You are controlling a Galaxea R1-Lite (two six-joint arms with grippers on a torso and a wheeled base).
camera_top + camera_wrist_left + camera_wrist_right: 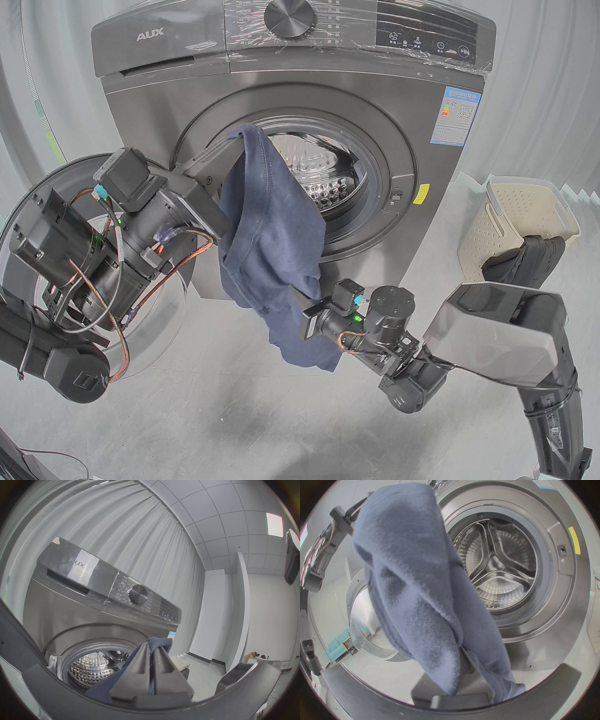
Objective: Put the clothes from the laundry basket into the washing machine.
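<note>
In the centre of the head view, a navy garment [269,237] hangs in front of the washer's [387,106] open port, outside the drum [315,172].

Left arm: enters from the frame's left and angles up and to the right. The left gripper [236,142] sits at the upper left of the port rim. Its jaws are clenched on the garment's top edge. The left wrist view confirms this, with the two fingers [140,667] pressed together and navy cloth pinched between them.

Right arm: enters from the lower right and lies nearly level, pointing left. The right gripper [303,306] meets the garment's lower part, below the port. Cloth drapes over it in both the head view and the right wrist view, so I cannot tell whether it grips or merely touches.

The head view takes in the basket [531,200] at right of frame, standing upright on the floor beside the washer. Dark clothes [525,259] spill from its mouth.

The right wrist view looks straight into the drum and shows no laundry inside. It also shows the glass door [362,627] swung open at left of frame.

The left wrist view shows the control panel [137,595] above the port.
</note>
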